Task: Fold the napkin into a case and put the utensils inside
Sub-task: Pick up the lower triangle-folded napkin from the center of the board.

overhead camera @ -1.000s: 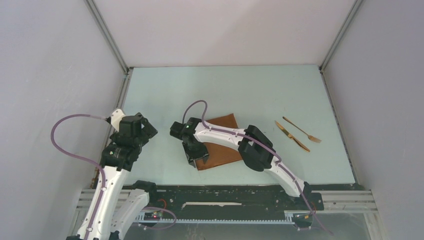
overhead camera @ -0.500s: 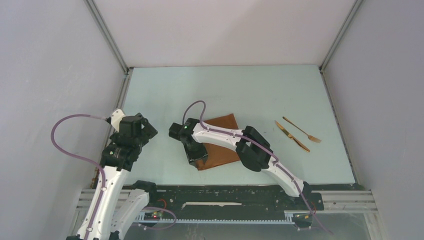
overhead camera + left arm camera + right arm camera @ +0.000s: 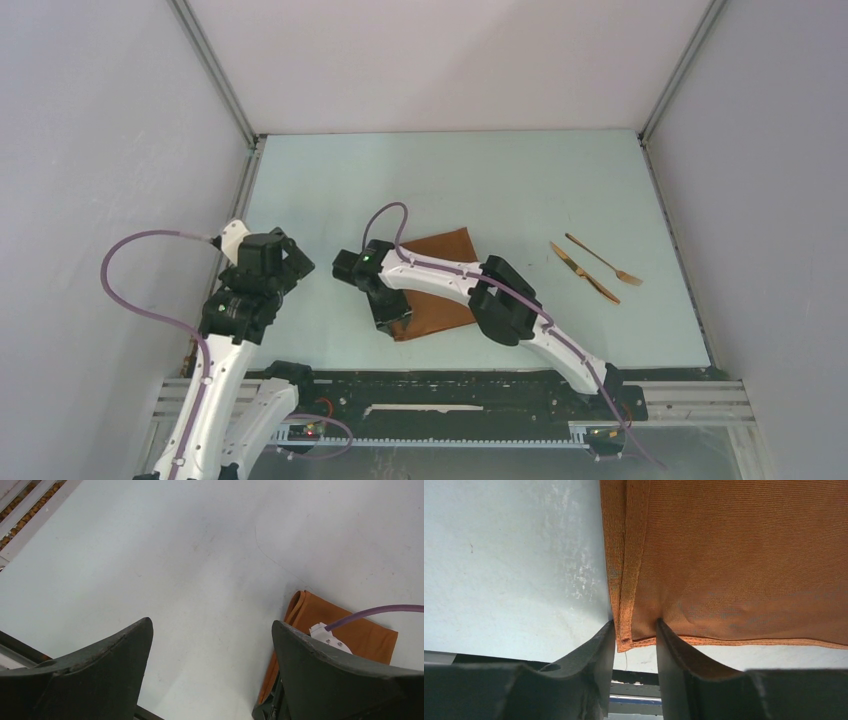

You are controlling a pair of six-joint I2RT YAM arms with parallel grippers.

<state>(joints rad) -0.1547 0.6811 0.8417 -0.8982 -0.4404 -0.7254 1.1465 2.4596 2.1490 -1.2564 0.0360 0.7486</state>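
Napkin [image 3: 437, 312] sits mid-table [image 3: 520, 180], a rust-orange cloth lying flat and wide; its 9 o'clock edge shows doubled layers in the right wrist view, so I judge at least one fold is in, but it is nowhere near a narrow pocket; the case is not yet made, and the utensils [image 3: 595, 265] lie side by side at about 3 o'clock of the cloth, well apart from it and untouched; so most of the job is left: more folding, then both gold pieces to go inside. My right arm reaches from its base at 5 o'clock across the cloth, wrist bent down, the right gripper [image 3: 634, 630] set at the napkin's 7 o'clock corner; its jaws stand partway apart with the corner's folded hem between them (whether they truly pinch the cloth, I cannot tell). My left arm is drawn up at 9 o'clock of the napkin, well apart from it, the left gripper [image 3: 211, 625] hanging over bare table with its jaws spread wide and nothing between them.
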